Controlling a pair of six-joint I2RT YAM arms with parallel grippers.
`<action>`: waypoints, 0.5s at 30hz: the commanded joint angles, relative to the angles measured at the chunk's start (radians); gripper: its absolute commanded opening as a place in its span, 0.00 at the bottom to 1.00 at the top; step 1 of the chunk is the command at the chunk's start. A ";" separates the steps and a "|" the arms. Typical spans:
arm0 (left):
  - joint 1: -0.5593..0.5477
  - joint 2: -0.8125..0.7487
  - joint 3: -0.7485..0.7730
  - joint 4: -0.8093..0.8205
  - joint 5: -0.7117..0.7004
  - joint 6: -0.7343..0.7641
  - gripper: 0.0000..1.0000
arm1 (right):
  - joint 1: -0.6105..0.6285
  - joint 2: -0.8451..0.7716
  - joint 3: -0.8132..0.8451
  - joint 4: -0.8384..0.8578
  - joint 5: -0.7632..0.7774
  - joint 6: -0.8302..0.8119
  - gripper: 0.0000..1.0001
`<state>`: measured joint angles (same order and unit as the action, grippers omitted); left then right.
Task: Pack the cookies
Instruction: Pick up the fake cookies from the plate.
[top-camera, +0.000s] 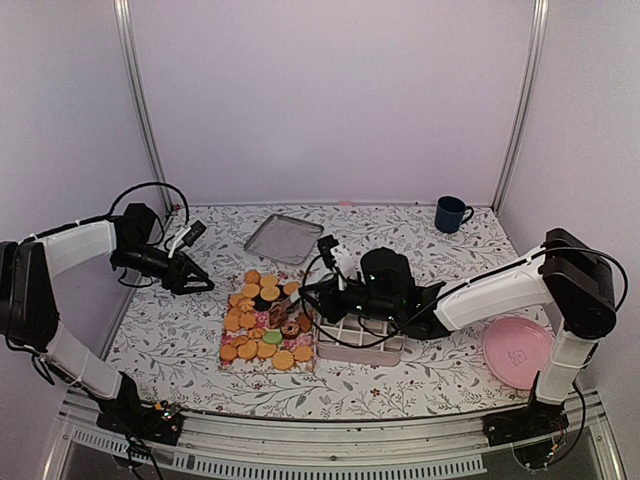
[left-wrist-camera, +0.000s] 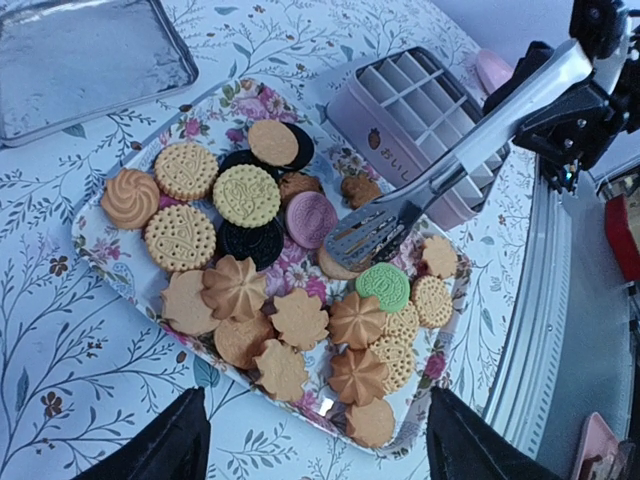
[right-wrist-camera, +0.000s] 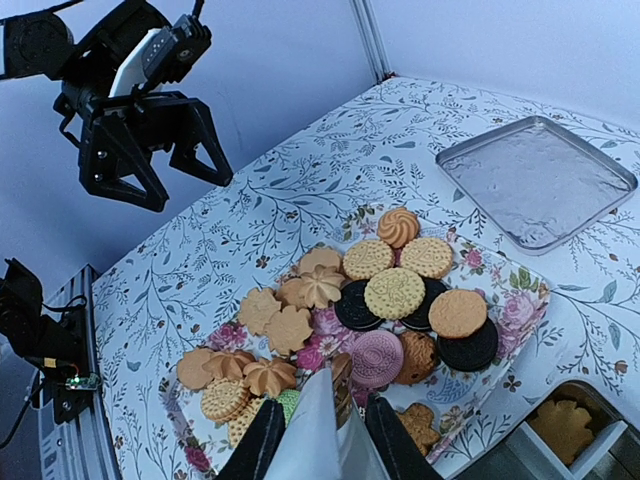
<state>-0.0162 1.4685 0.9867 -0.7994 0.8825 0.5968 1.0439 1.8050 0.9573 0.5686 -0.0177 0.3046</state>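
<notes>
From above, shows a floral cloth (top-camera: 400, 225) spread across the middle of the frame. Has a blue mug (top-camera: 452, 214) upright at upper right. Puts a metal tray (top-camera: 284, 238) flat at upper centre, well apart from the mug. Sets a pink plate (top-camera: 518, 352) at lower right, near the cloth's edge.

In the left wrist view, shows a flowered tray (left-wrist-camera: 95, 250) filling the centre, with a pink gridded box (left-wrist-camera: 420, 110) just beside it at upper right. Lays a slotted spatula (left-wrist-camera: 375, 232) at centre, blade over the flowered tray, handle running to upper right past the box.
</notes>
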 joint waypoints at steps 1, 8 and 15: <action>-0.016 0.022 -0.001 0.008 0.014 0.006 0.74 | -0.008 -0.032 -0.006 0.032 0.041 0.023 0.25; -0.019 0.027 0.002 0.007 0.020 0.005 0.74 | -0.008 -0.033 -0.006 0.045 0.043 0.025 0.06; -0.027 0.040 0.018 0.007 0.027 -0.011 0.73 | -0.052 -0.131 0.057 -0.019 0.037 -0.046 0.00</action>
<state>-0.0288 1.4914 0.9867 -0.7979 0.8845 0.5941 1.0332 1.7863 0.9546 0.5549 0.0097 0.3054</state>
